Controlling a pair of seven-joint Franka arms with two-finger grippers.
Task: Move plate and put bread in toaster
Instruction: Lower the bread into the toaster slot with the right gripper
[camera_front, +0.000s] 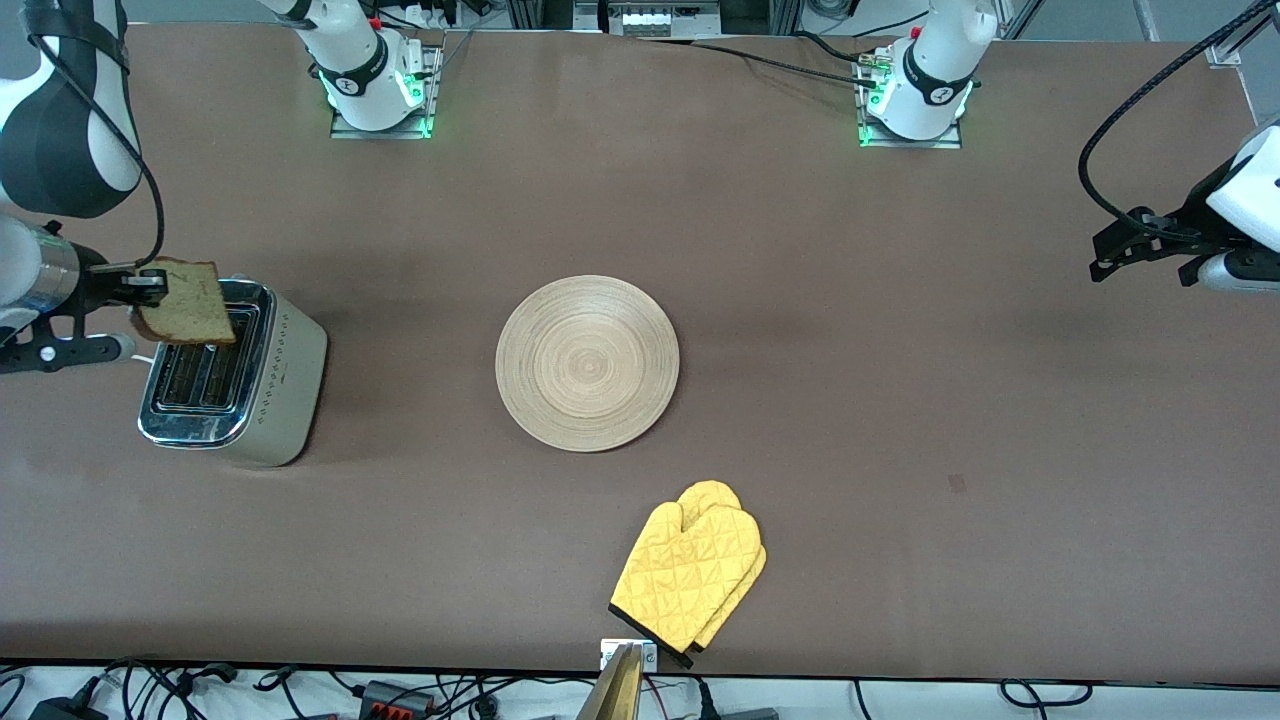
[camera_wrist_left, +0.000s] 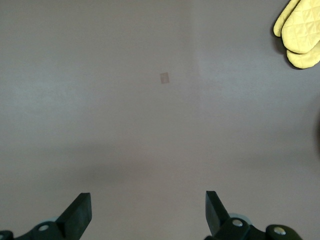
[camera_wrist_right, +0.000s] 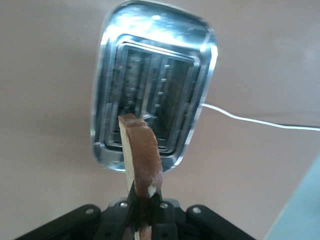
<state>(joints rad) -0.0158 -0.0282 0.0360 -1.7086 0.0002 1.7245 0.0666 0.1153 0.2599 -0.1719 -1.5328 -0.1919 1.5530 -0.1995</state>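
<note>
My right gripper (camera_front: 150, 285) is shut on the bread (camera_front: 188, 302), a tan slice with a dark crust, held upright over the toaster (camera_front: 240, 380) at the right arm's end of the table. In the right wrist view the bread (camera_wrist_right: 142, 160) hangs edge-on above the toaster's chrome top (camera_wrist_right: 155, 75) with its two slots. The round light-wood plate (camera_front: 587, 362) lies flat mid-table with nothing on it. My left gripper (camera_front: 1105, 262) waits open over the table at the left arm's end; in the left wrist view the left gripper (camera_wrist_left: 148, 212) has only bare table between its fingers.
A yellow oven mitt (camera_front: 692, 572) lies near the table's front edge, nearer the camera than the plate; the mitt (camera_wrist_left: 298, 35) also shows in the left wrist view. The toaster's white cord (camera_wrist_right: 260, 120) trails off across the table.
</note>
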